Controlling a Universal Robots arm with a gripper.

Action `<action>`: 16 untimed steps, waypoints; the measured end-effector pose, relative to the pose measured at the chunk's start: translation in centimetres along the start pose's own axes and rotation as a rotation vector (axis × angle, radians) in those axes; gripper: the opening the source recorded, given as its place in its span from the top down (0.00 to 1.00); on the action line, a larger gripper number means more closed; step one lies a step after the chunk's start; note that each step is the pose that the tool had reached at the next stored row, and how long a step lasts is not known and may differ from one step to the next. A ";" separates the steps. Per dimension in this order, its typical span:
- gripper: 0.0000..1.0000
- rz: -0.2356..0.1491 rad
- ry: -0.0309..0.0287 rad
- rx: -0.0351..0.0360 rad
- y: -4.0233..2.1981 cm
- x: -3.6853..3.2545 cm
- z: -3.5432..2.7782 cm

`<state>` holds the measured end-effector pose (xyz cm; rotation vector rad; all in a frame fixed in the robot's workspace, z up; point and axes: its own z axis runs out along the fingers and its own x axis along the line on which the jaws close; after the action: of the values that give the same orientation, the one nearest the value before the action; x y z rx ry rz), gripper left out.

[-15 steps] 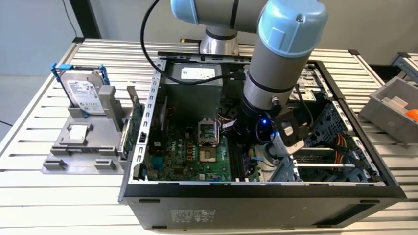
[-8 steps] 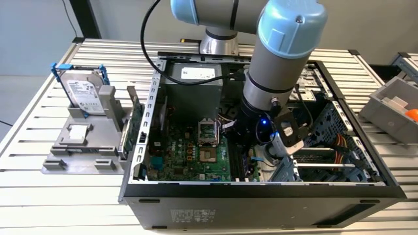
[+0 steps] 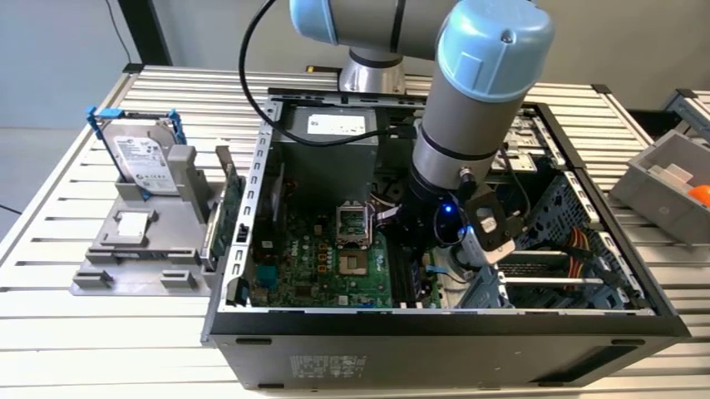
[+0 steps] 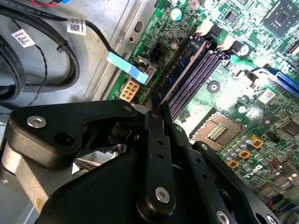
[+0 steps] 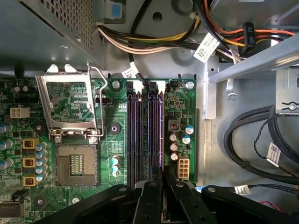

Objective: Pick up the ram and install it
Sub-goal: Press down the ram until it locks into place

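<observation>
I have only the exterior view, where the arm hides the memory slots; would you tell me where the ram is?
Observer: In the second wrist view the ram stands on edge in the outermost slot, the one beside the white connector.
Operator: Thank you. Is the gripper on it?
Observer: Yes, the gripper is pinched shut over the ram's near end.
Operator: And the other slots?
Observer: In the first wrist view the neighbouring slots look bare.
</observation>
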<state>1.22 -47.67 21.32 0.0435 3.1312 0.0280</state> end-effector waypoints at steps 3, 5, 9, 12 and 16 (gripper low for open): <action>1.00 0.000 -0.0001 0.0001 0.00 0.00 0.04; 1.00 0.000 -0.0001 0.0000 0.00 0.00 0.06; 0.00 0.000 0.0001 0.0000 0.00 0.00 -0.02; 0.00 0.000 0.0001 -0.0001 0.02 -0.02 -1.34; 0.00 0.000 0.0012 0.0006 0.05 -0.04 -3.07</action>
<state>1.23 -47.68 24.39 0.0438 3.1324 0.0271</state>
